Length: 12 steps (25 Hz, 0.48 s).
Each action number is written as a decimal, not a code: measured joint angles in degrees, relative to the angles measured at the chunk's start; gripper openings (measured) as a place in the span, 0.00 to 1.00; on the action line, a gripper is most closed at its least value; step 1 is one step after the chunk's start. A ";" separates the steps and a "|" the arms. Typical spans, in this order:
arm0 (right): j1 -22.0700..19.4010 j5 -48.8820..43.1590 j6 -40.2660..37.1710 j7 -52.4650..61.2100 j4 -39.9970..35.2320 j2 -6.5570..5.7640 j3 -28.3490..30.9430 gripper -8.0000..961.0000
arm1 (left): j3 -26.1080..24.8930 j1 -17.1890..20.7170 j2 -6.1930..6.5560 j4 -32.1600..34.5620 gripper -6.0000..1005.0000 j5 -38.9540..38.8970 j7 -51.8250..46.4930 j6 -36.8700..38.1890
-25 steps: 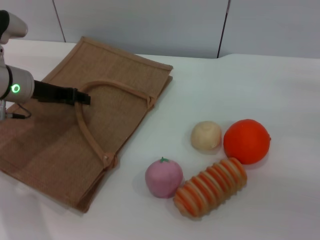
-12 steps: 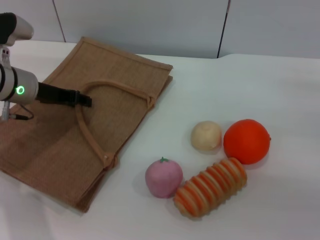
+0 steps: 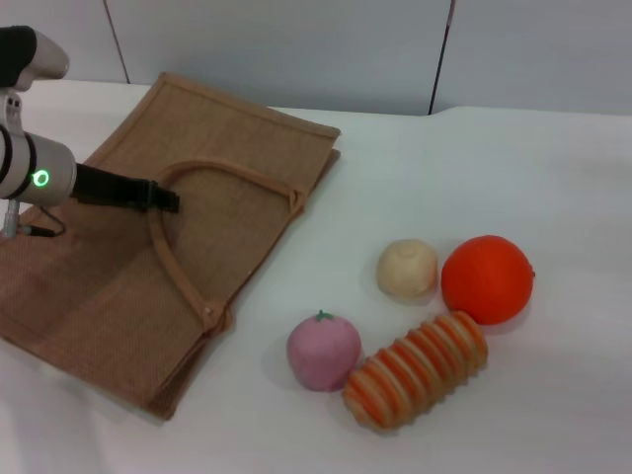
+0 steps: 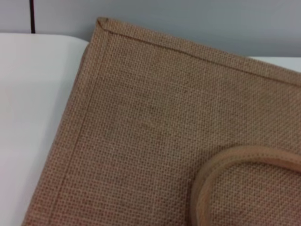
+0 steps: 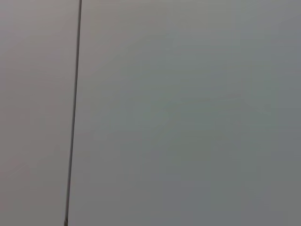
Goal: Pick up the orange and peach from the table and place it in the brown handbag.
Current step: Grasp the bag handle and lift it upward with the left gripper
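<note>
The brown handbag [image 3: 197, 227] lies flat on the table at the left, its looped strap handle [image 3: 227, 170] resting on top. My left gripper [image 3: 166, 196] reaches in from the left, its tip at the near end of the handle loop. The left wrist view shows the bag's woven weave [image 4: 155, 122] and part of the handle [image 4: 221, 165]. The orange [image 3: 487, 278] sits at the right. The pink peach [image 3: 323, 350] with its green stem sits in front of the bag's right edge. My right gripper is out of view; its wrist view shows only a grey wall.
A pale beige ball [image 3: 407, 268] lies just left of the orange. An orange-and-cream striped ribbed cylinder [image 3: 417, 367] lies between the peach and the orange, touching the peach. The white table [image 3: 513, 168] meets a grey wall behind.
My left arm has shifted slightly down; the gripper tip stays at the handle loop. The fruits have not moved.
</note>
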 joint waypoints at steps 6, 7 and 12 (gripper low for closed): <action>0.00 0.00 0.00 0.00 0.00 0.00 0.00 0.93 | -0.02 -1.08 -0.03 0.00 0.49 3.21 -2.60 0.00; 0.00 -0.02 0.00 0.00 0.02 0.00 0.00 0.93 | -0.02 -1.12 -0.03 0.00 0.49 3.28 -2.64 0.00; -0.01 -0.15 0.00 0.00 0.03 0.00 0.02 0.93 | -0.02 -1.12 -0.08 0.19 0.45 3.19 -2.67 -0.01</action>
